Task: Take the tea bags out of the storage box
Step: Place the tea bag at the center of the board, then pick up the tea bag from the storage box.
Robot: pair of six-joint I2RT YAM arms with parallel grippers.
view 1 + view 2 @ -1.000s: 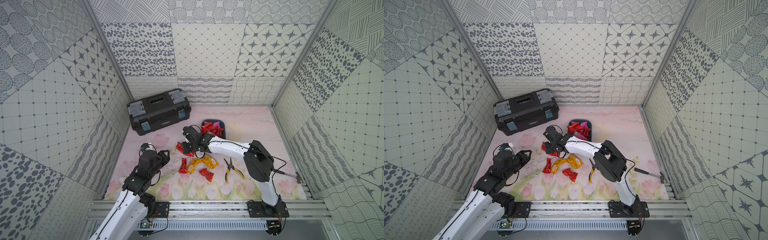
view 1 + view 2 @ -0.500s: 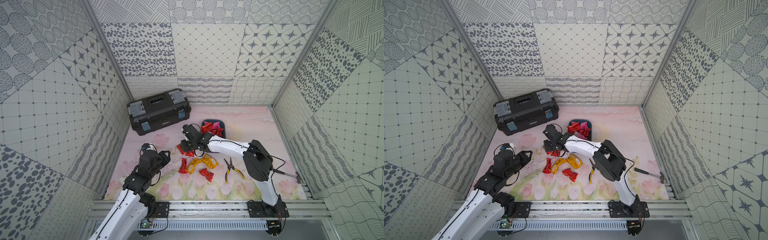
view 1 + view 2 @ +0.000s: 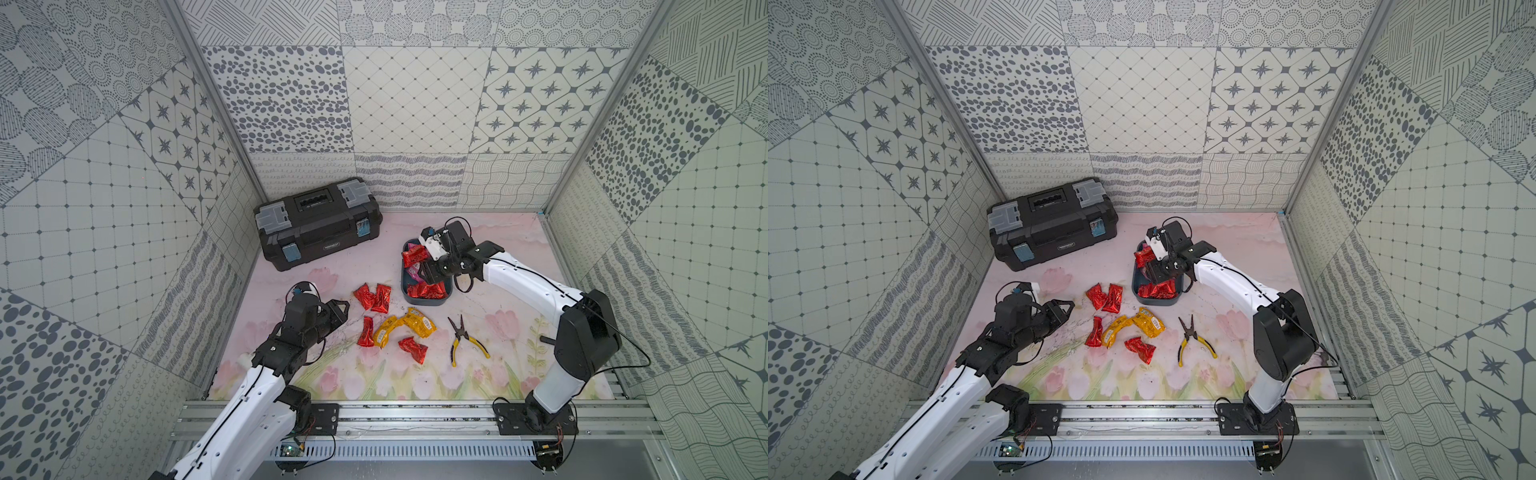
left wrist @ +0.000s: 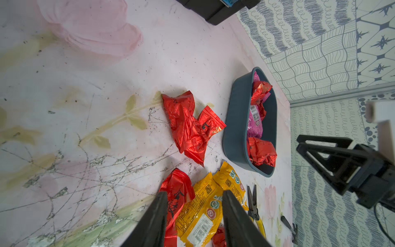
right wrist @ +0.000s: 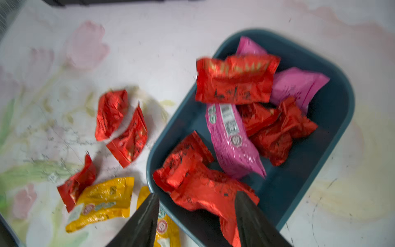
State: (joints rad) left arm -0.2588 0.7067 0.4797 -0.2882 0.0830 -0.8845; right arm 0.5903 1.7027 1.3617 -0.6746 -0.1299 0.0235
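Bags (image 3: 380,297) out: 4 red, 2 yel | box (image 4: 235,119): reds+pink, count unclear | L claw (image 4: 194,193), R claw (image 5: 197,194) both spread, empty

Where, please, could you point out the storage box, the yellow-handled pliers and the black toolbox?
storage box (image 4: 235,124): left wrist view, on its outer side wall.
yellow-handled pliers (image 3: 459,331): in a top view, at the pivot.
black toolbox (image 3: 322,226): in a top view, on the middle of its lid.
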